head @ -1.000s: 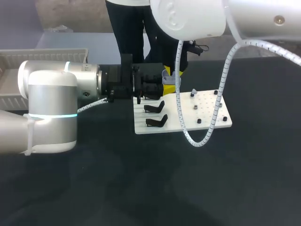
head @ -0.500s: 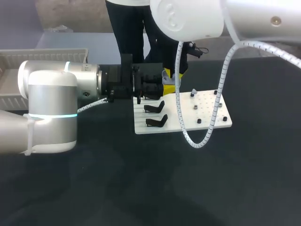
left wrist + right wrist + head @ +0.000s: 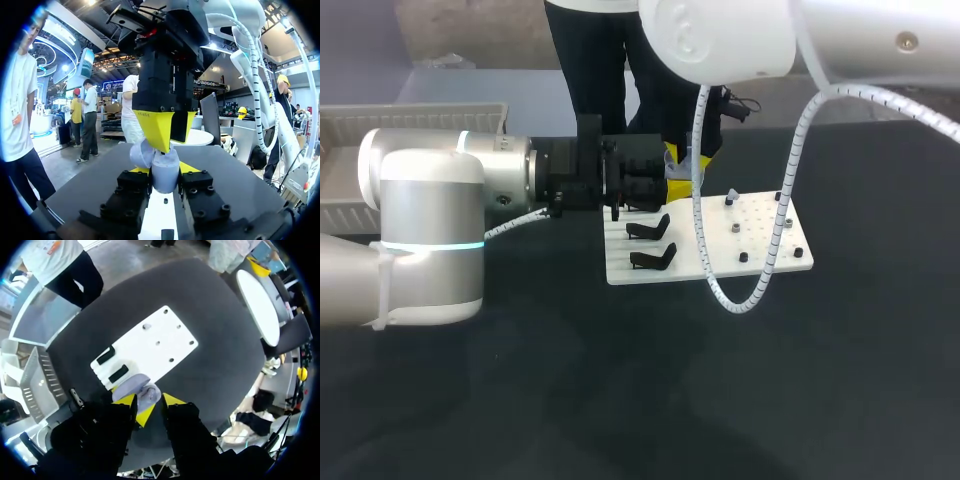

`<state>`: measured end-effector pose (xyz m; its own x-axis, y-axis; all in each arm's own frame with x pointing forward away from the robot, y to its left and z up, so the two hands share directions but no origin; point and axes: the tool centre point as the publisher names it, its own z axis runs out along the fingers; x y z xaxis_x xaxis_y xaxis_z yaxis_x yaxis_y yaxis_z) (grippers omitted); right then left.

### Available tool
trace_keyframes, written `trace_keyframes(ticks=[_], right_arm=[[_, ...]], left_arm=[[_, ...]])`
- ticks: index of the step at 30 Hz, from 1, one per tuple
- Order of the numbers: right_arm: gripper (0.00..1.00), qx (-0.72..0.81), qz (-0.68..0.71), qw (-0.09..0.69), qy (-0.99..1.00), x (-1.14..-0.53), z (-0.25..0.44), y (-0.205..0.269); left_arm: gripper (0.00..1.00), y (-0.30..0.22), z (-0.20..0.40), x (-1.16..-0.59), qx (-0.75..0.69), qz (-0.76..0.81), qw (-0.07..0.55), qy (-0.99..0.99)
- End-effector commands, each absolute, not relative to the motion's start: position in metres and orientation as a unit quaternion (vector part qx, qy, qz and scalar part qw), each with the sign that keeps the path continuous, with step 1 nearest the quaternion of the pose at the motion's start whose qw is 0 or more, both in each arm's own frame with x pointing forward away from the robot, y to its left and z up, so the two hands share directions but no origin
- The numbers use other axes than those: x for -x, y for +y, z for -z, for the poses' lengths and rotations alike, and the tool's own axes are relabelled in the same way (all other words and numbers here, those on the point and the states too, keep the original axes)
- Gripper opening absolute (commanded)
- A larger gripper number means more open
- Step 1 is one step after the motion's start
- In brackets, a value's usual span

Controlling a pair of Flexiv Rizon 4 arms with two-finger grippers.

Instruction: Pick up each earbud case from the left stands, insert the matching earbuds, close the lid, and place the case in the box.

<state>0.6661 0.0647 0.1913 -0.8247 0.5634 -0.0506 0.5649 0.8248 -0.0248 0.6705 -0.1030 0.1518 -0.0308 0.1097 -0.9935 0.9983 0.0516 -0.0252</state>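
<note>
Above the far left corner of the white board (image 3: 760, 255), the left gripper (image 3: 164, 175) lies level, closed on a pale grey earbud case (image 3: 165, 167). Both of its yellow-tipped fingers press the case from the sides. The lid (image 3: 141, 154) stands open, tilted to one side. The right gripper (image 3: 148, 401) comes straight down on the same case from above. Its yellow tips are right at the case's top, but I cannot tell whether it grips anything.

The two grippers crowd together there, with the left arm (image 3: 430, 230) stretching in level with the table. The right arm's white spiral cable (image 3: 720, 290) hangs across the board's middle, to just past its near edge.

The board lies flat on the dark table (image 3: 620, 400), well back from the near edge. Two black stands (image 3: 648, 230) sit on its left part, one behind the other, just below the left gripper. Small pegs (image 3: 734, 228) dot its right part, and what they carry is too small to make out.

The box (image 3: 35, 385), a pale ribbed tray, sits off beyond the left arm, well apart from the board. Its contents are not visible from here.
</note>
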Motion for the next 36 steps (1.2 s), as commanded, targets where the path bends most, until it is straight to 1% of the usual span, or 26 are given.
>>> trace_keyframes(ticks=[1, 4, 6, 9, 10, 11, 22, 26, 29, 36], right_arm=[[0.31, -0.291, 0.0, 0.027, 0.956, -0.658, -0.202, 0.061], [0.38, -0.247, -0.041, 0.051, 0.967, -0.645, -0.218, 0.057], [0.38, -0.219, -0.065, 0.086, 0.97, -0.637, -0.229, 0.05], [0.49, -0.182, -0.103, 0.124, 0.97, -0.63, -0.241, 0.036], [0.88, -0.168, -0.112, 0.136, 0.97, -0.628, -0.243, 0.031], [1.0, -0.164, -0.113, 0.147, 0.969, -0.627, -0.244, 0.027], [1.0, -0.107, -0.134, 0.221, 0.96, -0.624, -0.243, 0.004], [1.0, -0.085, -0.136, 0.225, 0.961, -0.621, -0.241, -0.003], [1.0, -0.108, -0.121, 0.226, 0.96, -0.623, -0.24, -0.01], [1.0, -0.108, -0.121, 0.226, 0.96, -0.623, -0.24, -0.01]], left_arm=[[0.0, -0.103, -0.15, -0.669, -0.505, 0.464, 0.482, 0.545], [0.0, -0.103, -0.15, -0.669, -0.505, 0.464, 0.482, 0.545], [0.0, -0.103, -0.15, -0.669, -0.505, 0.464, 0.482, 0.545], [0.0, -0.103, -0.15, -0.669, -0.505, 0.464, 0.482, 0.545], [0.0, -0.103, -0.15, -0.669, -0.505, 0.464, 0.482, 0.545], [0.0, -0.103, -0.15, -0.669, -0.505, 0.464, 0.482, 0.545], [0.0, -0.103, -0.15, -0.669, -0.505, 0.464, 0.482, 0.545], [0.0, -0.103, -0.15, -0.669, -0.505, 0.464, 0.482, 0.545], [0.0, -0.103, -0.15, -0.669, -0.505, 0.464, 0.482, 0.545], [0.0, -0.103, -0.15, -0.669, -0.505, 0.464, 0.482, 0.545]])
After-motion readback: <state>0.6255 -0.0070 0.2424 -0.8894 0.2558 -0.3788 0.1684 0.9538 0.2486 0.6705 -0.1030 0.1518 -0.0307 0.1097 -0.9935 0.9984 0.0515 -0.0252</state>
